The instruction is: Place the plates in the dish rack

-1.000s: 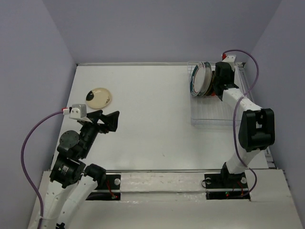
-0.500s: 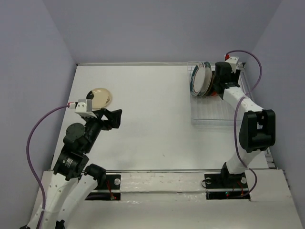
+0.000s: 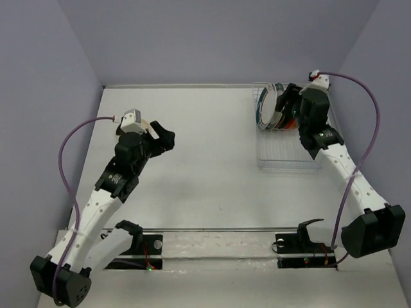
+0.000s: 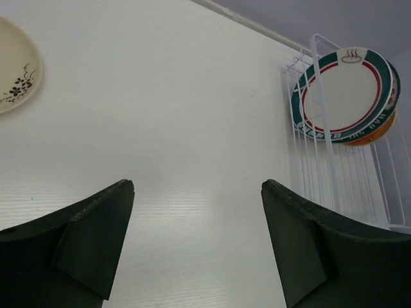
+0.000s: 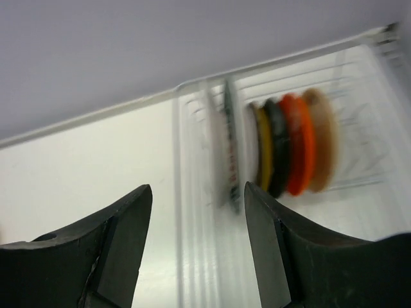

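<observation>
Several plates stand on edge at the far end of the dish rack. In the right wrist view they show as a white teal-rimmed plate, then yellow, dark, orange and tan ones. My right gripper is open and empty, just short of them, above the rack; from above, the right gripper overlaps the stack. One cream plate with a dark flower mark lies flat on the table at far left. My left gripper is open and empty over the table to its right. In the top view my left wrist covers that plate.
The rack's near half shows bare wire slots. The rack also appears at the right of the left wrist view, with the teal-rimmed plate facing me. Walls close the table at the back and on both sides.
My right gripper opened and drew back from the racked plates, its elbow dropping toward the near right. My left arm stretched forward over the cream plate's place, and its jaws narrowed a little.
</observation>
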